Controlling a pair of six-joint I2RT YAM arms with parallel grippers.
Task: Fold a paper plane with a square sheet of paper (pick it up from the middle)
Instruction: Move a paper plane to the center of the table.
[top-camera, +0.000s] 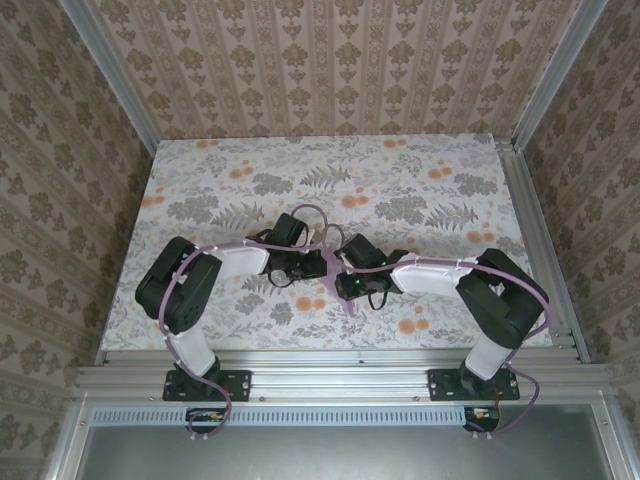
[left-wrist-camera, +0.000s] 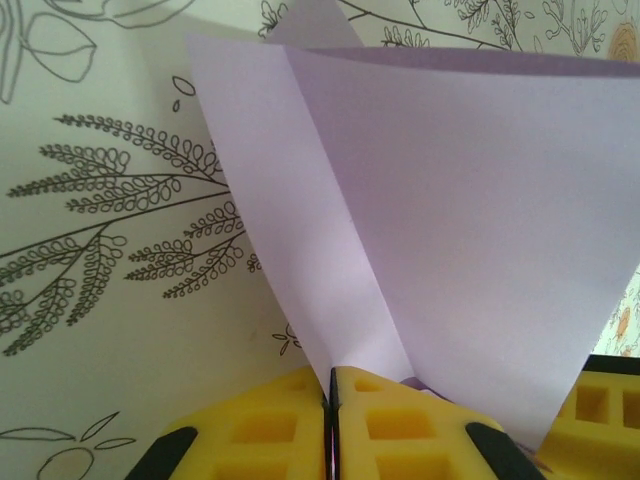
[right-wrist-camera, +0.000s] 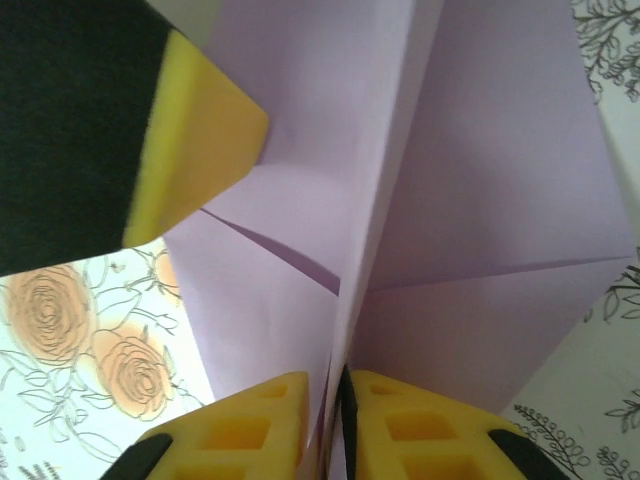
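The square sheet of paper, lavender and folded into a slim pointed paper plane (top-camera: 346, 299), hangs above the table's middle between both arms, its tip pointing toward the near edge. My left gripper (top-camera: 316, 264) is shut on one folded edge of the plane (left-wrist-camera: 450, 250); the jaws (left-wrist-camera: 331, 374) are pressed together with paper between them. From the other side my right gripper (top-camera: 342, 283) is closing on the centre crease of the plane (right-wrist-camera: 480, 180), several layers between its pads (right-wrist-camera: 336, 380). A finger (right-wrist-camera: 195, 130) of the left gripper touches the paper at the upper left of the right wrist view.
The floral tablecloth (top-camera: 420, 190) covers the table. Metal frame rails (top-camera: 535, 240) run along its right, left and near edges, and patterned walls close in the sides and back. Both arms' elbows stand near the front corners.
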